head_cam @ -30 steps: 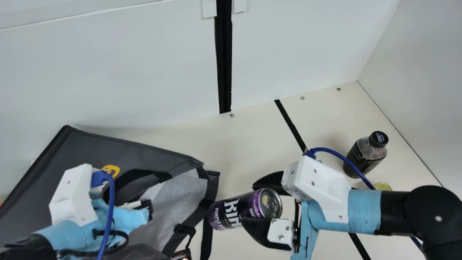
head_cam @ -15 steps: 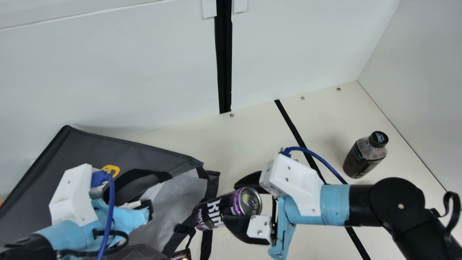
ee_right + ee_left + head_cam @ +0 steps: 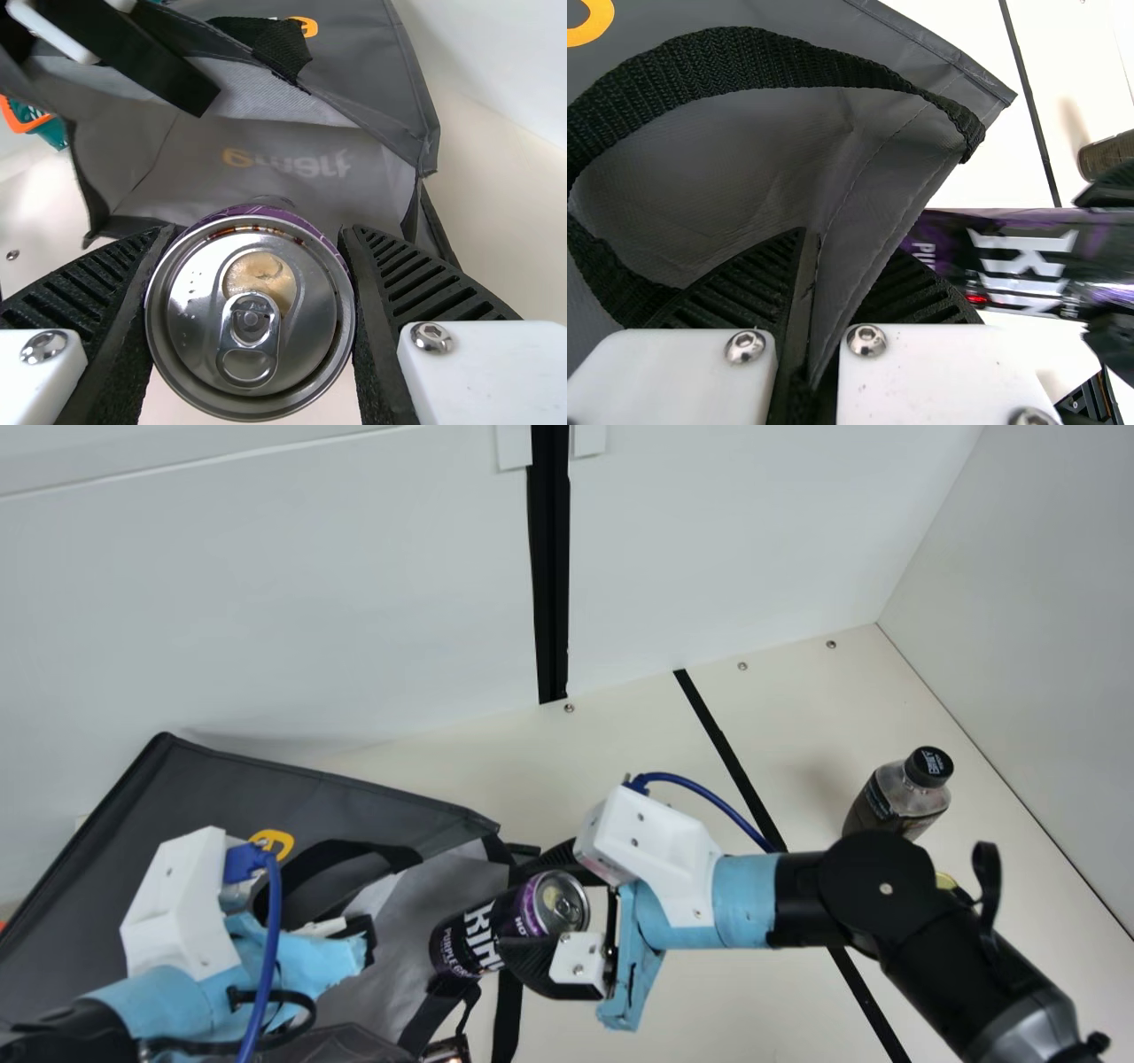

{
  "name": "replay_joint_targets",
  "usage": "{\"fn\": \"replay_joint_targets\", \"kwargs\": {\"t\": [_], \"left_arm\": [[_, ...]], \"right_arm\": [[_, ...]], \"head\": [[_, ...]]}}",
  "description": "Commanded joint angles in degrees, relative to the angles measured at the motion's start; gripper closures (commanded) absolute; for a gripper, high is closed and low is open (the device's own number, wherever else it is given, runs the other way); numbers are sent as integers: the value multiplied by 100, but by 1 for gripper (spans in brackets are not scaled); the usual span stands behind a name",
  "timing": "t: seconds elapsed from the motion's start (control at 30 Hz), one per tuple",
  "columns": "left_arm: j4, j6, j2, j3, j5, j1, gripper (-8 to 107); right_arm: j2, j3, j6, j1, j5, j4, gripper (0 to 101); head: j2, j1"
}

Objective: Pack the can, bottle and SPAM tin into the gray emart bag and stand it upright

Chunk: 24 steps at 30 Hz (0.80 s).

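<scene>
Main view: right gripper (image 3: 511, 908) is holding the can (image 3: 457, 950) at open bag (image 3: 230, 784), left gripper (image 3: 850, 243) is pinching bag, bottle (image 3: 899, 797) is waiting outside.

Robot lab booth: white panel walls (image 3: 292, 602), screws (image 3: 742, 666) in cream table (image 3: 620, 744).

From my station I see a white back wall (image 3: 310, 602), split by a black upright strip (image 3: 551, 584). Pale side wall (image 3: 1045, 646) adjoining. Cream table (image 3: 815, 717) below, black line (image 3: 717, 735) across it.
</scene>
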Motion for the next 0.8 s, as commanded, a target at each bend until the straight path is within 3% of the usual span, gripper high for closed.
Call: {"fn": "replay_joint_targets", "kwargs": {"t": [0.0, 0.77], "left_arm": [[0, 0, 0, 0, 0, 0, 107], [0, 0, 0, 0, 0, 0, 107]], "right_arm": [[125, -16, -38, 95, -75, 48, 101], [1529, -384, -762, 952, -722, 922, 101]], "head": [[-5, -130], [-5, -130]]}}
